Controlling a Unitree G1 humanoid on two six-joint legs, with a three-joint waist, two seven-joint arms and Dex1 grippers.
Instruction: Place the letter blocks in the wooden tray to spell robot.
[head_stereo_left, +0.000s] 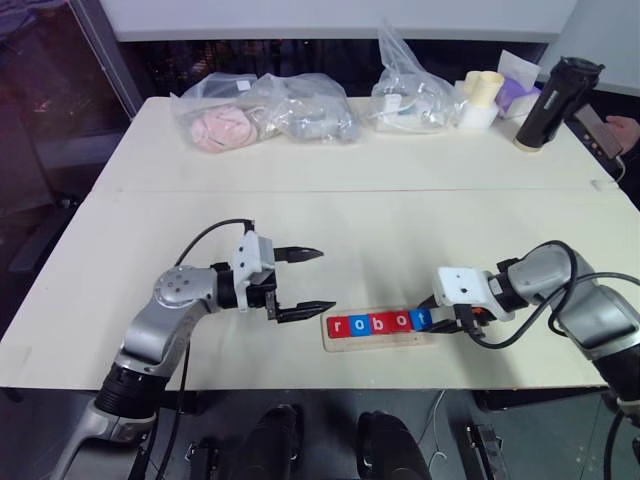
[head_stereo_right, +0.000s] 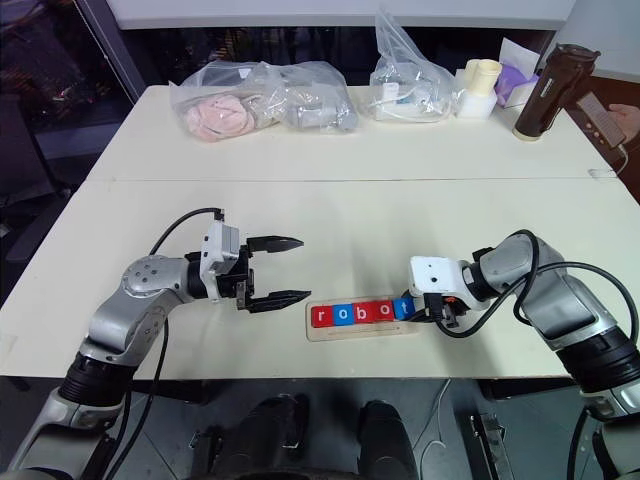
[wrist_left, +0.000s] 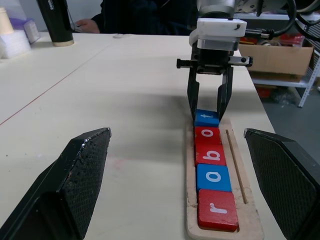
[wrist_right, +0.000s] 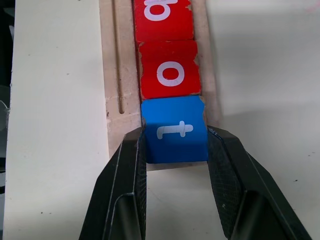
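The wooden tray lies near the table's front edge. Five letter blocks stand in it in a row: red r, blue o, red b, red o and blue t. My right gripper comes down at the tray's right end, shut on the blue t block, one finger on each side. The t block touches the red o. My left gripper hovers just left of the tray, open and holding nothing, pointing along the row.
At the back of the table lie clear plastic bags with soft items, another bag, pale cups and a dark bottle. A person's hand with a phone is at the far right. A seam crosses the table.
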